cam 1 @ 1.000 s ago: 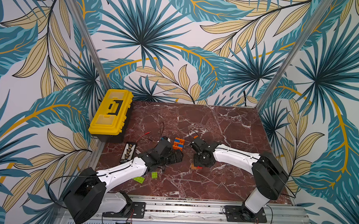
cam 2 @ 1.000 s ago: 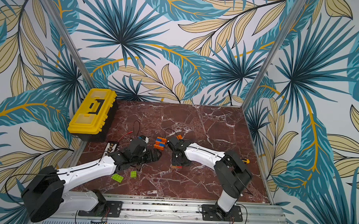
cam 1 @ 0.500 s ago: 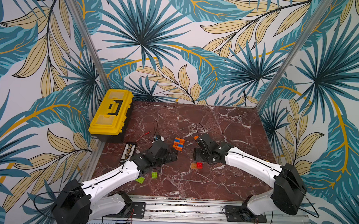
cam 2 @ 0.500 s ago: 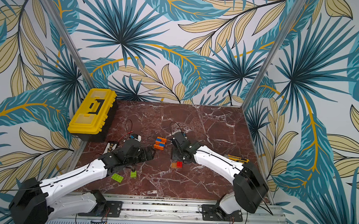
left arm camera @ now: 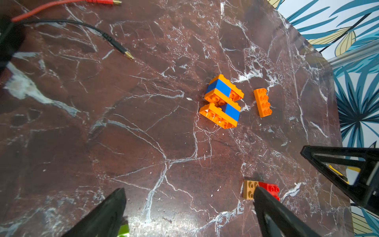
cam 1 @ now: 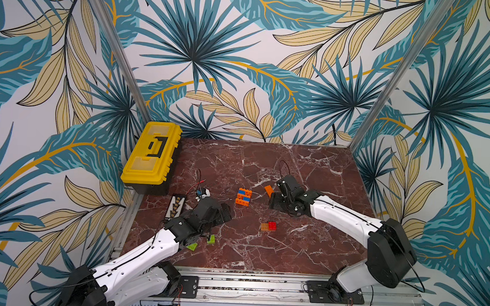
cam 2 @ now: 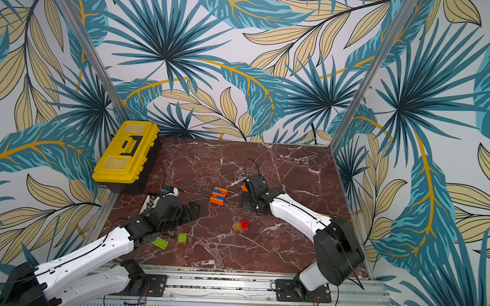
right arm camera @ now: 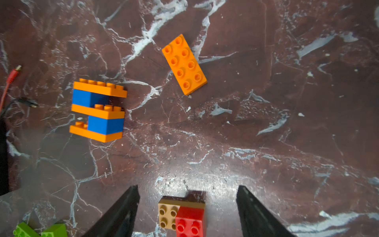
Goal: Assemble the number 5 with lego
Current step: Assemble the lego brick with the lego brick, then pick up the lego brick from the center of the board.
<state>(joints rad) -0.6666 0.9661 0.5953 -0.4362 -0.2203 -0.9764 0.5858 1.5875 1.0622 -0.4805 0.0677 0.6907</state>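
Hovering spread and empty, the left end effector (left arm camera: 188, 189) and right end effector (right arm camera: 187, 187) are flanking the orange-and-blue lego assembly (cam 1: 243, 196), which is lying flat at mid-desk (cam 1: 294, 167), apparently so its 5 outline reads from above, with a spare orange brick (right arm camera: 184, 64) just beside it.

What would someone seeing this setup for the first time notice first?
The bright yellow toolbox at the far left corner of the marble table stands out first, against bold palm-leaf wallpaper. Then comes the orange-and-blue lego stack mid-table, shaped like a 5.
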